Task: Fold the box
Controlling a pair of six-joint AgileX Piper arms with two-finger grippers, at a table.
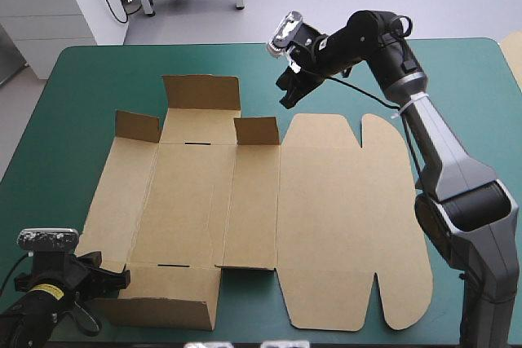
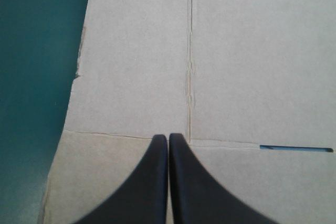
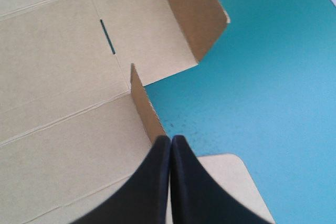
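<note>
High view: the box lies mid-table on the cover, mostly flat. Its three far flaps stand up at 12 o'clock and the lid panel lies flat toward 3 o'clock. The left gripper sits at the box's 7 o'clock corner, and the right gripper hangs near its 1 o'clock edge. A yellow label on the left arm is too small to read, and the board carries no print. Left wrist view: the left gripper has its fingers pressed together with nothing between them, low over the board. A crease runs straight on at 12 o'clock from the tips, a slot lies beside them, and the cover is on the other side. Right wrist view: the right gripper is likewise closed and empty. The small flap stands on edge just ahead of its tips, though I cannot tell whether they touch. The step looks like raising walls. To do it well, pin the base with one closed gripper right beside a crease. Sweep the other under the panel's free edge, pushing square to the fold so the sheet does not slide or skew.
</note>
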